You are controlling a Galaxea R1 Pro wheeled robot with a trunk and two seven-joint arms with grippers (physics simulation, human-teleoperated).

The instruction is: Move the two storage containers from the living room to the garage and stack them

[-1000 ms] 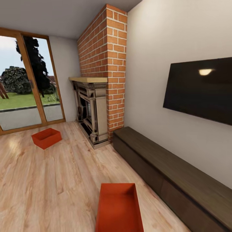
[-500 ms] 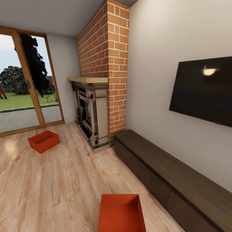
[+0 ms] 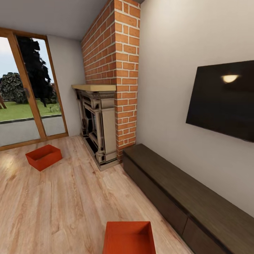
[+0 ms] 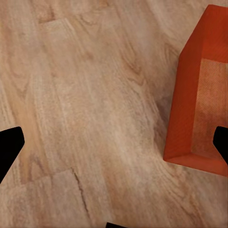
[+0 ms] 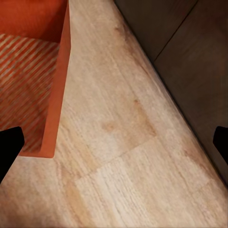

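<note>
No legible text, label, brand, number or sign anywhere. Checked surfaces: near storage container (image 3: 129,237) and far storage container (image 3: 43,157), both plain orange-red; dark wall screen (image 3: 222,100), blank apart from a lamp reflection; brick fireplace (image 3: 106,88); low dark cabinet (image 3: 183,194); plank floor (image 3: 63,204). All unmarked.

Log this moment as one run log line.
room: living room | near container: on wood floor below robot, beside dark cabinet | far container: by glass door | left gripper: open | right gripper: open | carried: nothing
</note>
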